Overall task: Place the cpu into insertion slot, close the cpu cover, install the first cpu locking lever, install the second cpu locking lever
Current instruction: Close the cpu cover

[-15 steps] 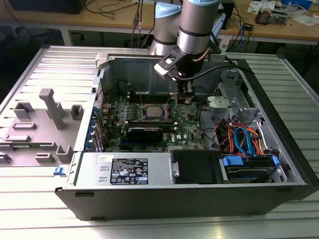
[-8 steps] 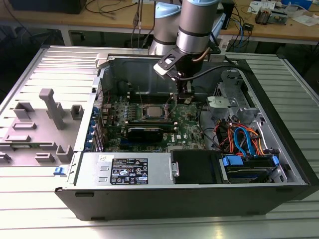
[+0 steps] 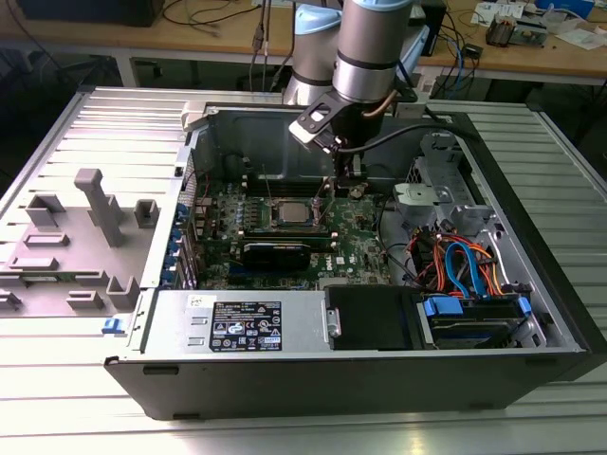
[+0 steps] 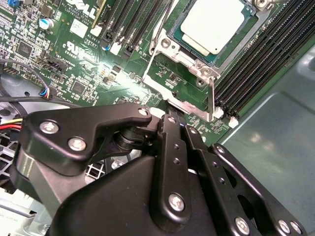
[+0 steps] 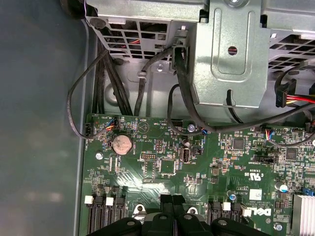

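Gripper (image 5: 172,197) clenched (tips pressed together) low over the board (image 5: 133,173); the cpu (image 4: 212,22) lies seated just beyond its tips.

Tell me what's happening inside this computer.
A robot arm reaches down into an open computer case lying on its side. Its claw hangs low over the green motherboard, right beside the socket. The cpu is already seated there, and the cpu cover still stands open beside it. A thin metal locking lever stands raised next to the claw, so it does not look latched yet.
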